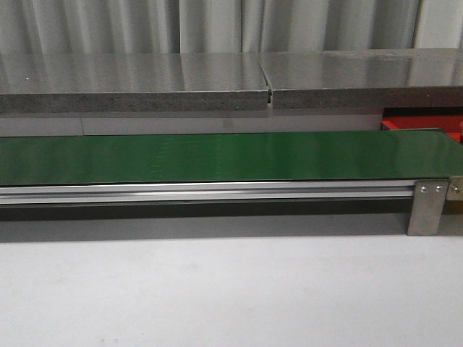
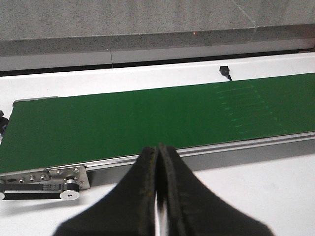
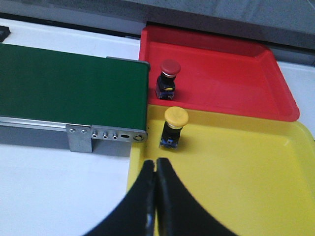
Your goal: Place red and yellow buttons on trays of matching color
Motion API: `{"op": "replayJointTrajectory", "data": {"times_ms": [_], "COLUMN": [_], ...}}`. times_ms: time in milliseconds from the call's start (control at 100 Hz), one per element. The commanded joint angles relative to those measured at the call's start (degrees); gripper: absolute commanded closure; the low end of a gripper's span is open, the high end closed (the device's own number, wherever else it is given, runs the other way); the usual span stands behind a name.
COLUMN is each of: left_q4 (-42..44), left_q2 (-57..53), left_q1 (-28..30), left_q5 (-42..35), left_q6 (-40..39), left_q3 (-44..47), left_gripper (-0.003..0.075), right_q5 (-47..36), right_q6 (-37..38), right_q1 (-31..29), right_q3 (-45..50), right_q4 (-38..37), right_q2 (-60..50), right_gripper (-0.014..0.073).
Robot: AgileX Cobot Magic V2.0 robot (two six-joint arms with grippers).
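So my right gripper [image 3: 156,169] was pressed together with nothing in it, fingers meeting in one seam, hanging over the near corner of the yellow tray [image 3: 246,167]. My left gripper [image 2: 158,157] was squeezed together too, empty, sitting over the white table [image 2: 256,191] just in front of the green belt [image 2: 147,123].

In my right wrist view the red button [image 3: 170,69] stood upright in the red tray [image 3: 226,73], near its edge by the belt's end. The yellow button [image 3: 175,118] stood upright in the yellow tray, at about 6 o'clock from the red one and close to it, right by the seam where the two trays touch. From my right fingertips the yellow button was at roughly 1 o'clock.

In the front view, the belt [image 1: 217,157] ran bare across the frame, with only a sliver of red tray [image 1: 423,124] peeking at 3 o'clock behind it.
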Motion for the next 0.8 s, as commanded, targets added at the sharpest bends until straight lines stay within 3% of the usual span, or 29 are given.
{"op": "replayJointTrajectory", "data": {"times_ms": [0, 420, 690, 790], "left_q4": [-1.02, -0.84, 9.34, 10.84], "left_q2": [0.97, 11.32, 21.06, 24.93], "left_q1": [-0.43, -0.20, -0.20, 0.63], "left_q5": [-5.20, -6.03, -4.24, -3.25], "left_q6": [0.04, -0.97, -15.90, -16.08], "left_q3": [-1.72, -7.81, -12.60, -15.22], "left_gripper": [0.0739, 0.0739, 0.0734, 0.0657], "right_q5": [-3.80, -3.85, -3.85, -3.68], "right_q6": [-0.48, -0.48, -0.48, -0.48], "right_q1": [-0.05, -0.05, -0.05, -0.05], "right_q3": [-1.29, -1.29, -1.29, -1.29], "right_q4": [-0.06, -0.06, -0.06, -0.06], "right_q2": [-0.15, -0.14, -0.14, -0.14], "right_gripper": [0.0661, 0.0661, 0.0661, 0.0661]}}
